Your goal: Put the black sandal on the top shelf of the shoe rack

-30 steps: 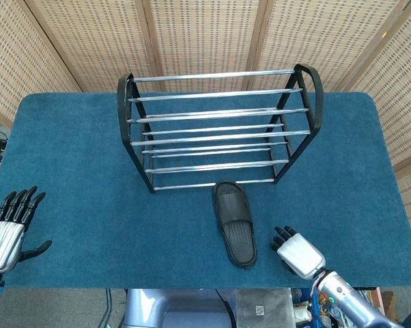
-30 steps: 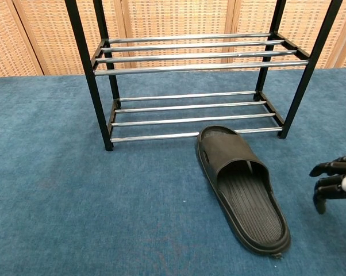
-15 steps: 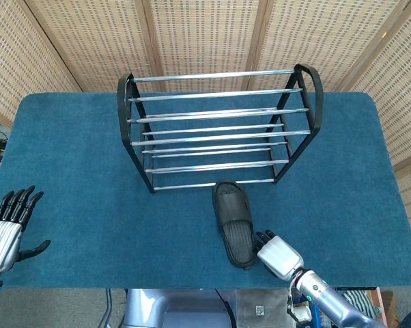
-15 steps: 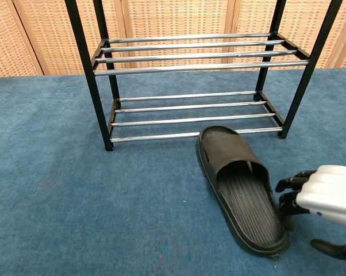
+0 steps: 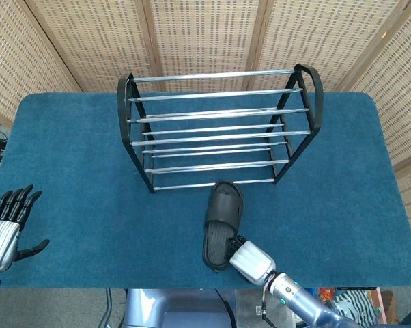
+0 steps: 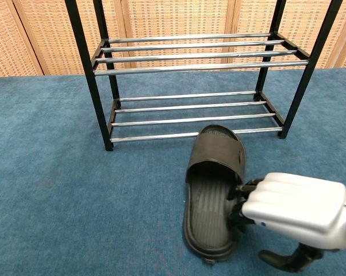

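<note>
Sandal point(image 5: 221, 225), black, lies flat on the blue surface point(image 5: 76, 171) just in front of the shoe rack point(image 5: 219, 130), toe toward the bottom rail. The chest view shows the right hand point(image 6: 293, 210) at the sandal's heel side, dark fingertips point(image 6: 242, 198) touching its footbed and edge, thumb low on the surface; whether it actually grips cannot be told. Only the head view shows the left hand point(image 5: 6, 229), far off at the surface's near-left edge, fingers spread, holding nothing.
</note>
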Robot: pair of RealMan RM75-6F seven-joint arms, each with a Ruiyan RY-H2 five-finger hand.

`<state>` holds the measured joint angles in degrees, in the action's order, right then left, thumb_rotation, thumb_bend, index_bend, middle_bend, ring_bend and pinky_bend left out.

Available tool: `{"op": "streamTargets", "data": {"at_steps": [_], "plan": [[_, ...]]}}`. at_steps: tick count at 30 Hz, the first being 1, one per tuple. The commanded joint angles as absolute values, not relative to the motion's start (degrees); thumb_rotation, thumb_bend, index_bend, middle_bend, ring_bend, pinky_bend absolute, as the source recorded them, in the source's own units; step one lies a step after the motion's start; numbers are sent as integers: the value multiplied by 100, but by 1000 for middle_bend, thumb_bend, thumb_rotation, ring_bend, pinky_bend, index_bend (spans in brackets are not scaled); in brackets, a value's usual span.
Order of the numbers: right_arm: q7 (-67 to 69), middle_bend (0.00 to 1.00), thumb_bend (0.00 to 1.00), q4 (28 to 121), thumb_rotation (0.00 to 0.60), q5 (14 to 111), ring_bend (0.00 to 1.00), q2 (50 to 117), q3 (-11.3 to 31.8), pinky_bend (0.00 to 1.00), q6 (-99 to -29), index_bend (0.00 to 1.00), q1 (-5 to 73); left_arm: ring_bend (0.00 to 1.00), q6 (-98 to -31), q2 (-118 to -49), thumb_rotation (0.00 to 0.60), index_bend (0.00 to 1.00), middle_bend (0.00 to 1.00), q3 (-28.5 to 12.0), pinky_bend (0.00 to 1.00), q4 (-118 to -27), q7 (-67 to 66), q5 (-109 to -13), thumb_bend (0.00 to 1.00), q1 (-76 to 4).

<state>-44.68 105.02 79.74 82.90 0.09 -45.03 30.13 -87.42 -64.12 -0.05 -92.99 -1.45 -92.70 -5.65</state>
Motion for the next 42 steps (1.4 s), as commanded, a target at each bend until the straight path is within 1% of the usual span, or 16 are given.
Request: {"op": "streamTargets", "data": {"at_steps": [1,3,4,8,11,12,14,16,20,23,32,42], "plan": [[-4634,135,543,10453,600,7880,26,8518,80,186,-4556,187,3132,0,-8732,-6408,600,0,0,-4,0,-9296,-131,-9266,176,-569],[-4698,96,542,10481,600,7883,3,8601,103,148,-4611,148,3191,0,-8721,-6404,600,0,0,-6,0,-9293,-121,-9255,177,-573],[-4707,85,521,10536,600,7933,0,8618,116,125,-4646,138,3222,0,-8714,-6403,600,0,0,-6,0,-9294,-112,-9249,177,-575],[-4530,76,351,10730,600,8339,0,8451,74,97,-4629,136,3393,0,-8725,-6392,600,0,0,-6,0,-9295,-93,-9252,177,-571],[-4349,51,276,10658,600,8666,0,8403,56,76,-4642,112,3509,0,-8727,-6387,600,0,0,-2,0,-9295,-79,-9255,177,-569],[-4265,36,229,10606,600,8781,0,8393,54,61,-4639,86,3559,0,-8728,-6387,600,0,0,-2,0,-9293,-78,-9255,177,-569],[-4102,3,71,10496,600,8950,0,8368,71,15,-4584,14,3684,0,-8726,-6387,600,0,0,-1,0,-9291,-80,-9259,177,-571],[-3987,0,7,10405,600,8997,0,8320,131,0,-4426,0,3862,0,-8715,-6389,600,0,0,0,0,-9288,-84,-9256,177,-576],[-4083,0,0,10214,600,8767,0,8303,420,0,-3969,0,4306,0,-8661,-6380,600,0,0,-30,0,-9279,-47,-9182,177,-599],[-4251,0,0,10105,600,8597,0,8325,496,0,-3692,0,4558,0,-8614,-6367,600,0,0,-52,0,-9264,5,-9122,177,-619],[-4707,0,0,9719,600,8444,0,8499,422,0,-3224,0,5105,0,-8412,-6354,600,0,0,-99,0,-9210,90,-8953,178,-703],[-4914,0,0,9378,600,8298,0,8679,357,0,-3159,0,5424,0,-8293,-6354,600,0,0,-126,0,-9200,121,-8848,178,-757]]}}
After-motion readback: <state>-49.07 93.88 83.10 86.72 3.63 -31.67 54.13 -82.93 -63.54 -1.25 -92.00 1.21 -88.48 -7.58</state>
